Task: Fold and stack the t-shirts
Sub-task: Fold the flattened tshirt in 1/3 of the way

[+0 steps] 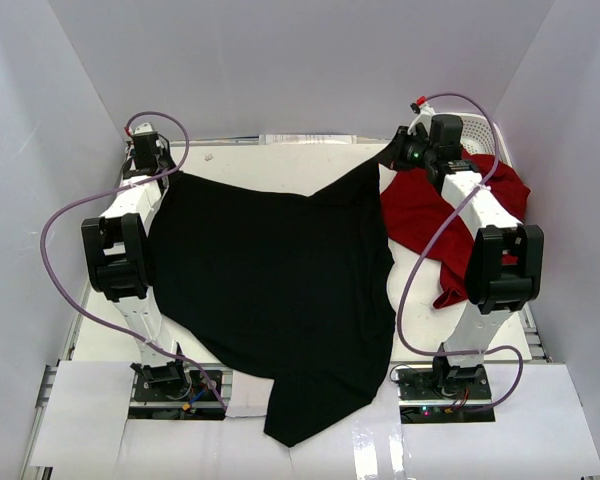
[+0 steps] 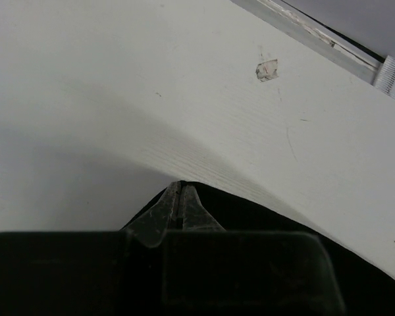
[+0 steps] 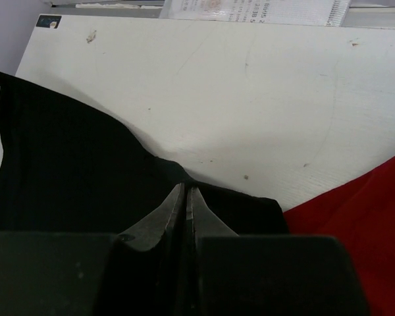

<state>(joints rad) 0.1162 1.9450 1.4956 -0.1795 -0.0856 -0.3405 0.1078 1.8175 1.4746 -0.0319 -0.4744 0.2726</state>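
Observation:
The black t-shirt [image 1: 270, 280] lies spread across the middle of the table, and its near end hangs over the front edge. My left gripper [image 1: 160, 175] is shut on the shirt's far left corner; in the left wrist view its fingertips [image 2: 180, 187] pinch black cloth [image 2: 270, 214]. My right gripper [image 1: 392, 158] is shut on the far right corner, its tips [image 3: 185, 192] closed over the black fabric [image 3: 66, 164]. The red t-shirt [image 1: 425, 215] lies crumpled at the right under my right arm, and it shows in the right wrist view's lower right corner [image 3: 362, 230].
A white lattice basket [image 1: 477, 137] stands in the far right corner behind the red t-shirt. A metal rail with a printed label [image 3: 250, 10] runs along the table's far edge. A small scrap of tape [image 2: 266, 69] sticks to the white tabletop. White walls enclose three sides.

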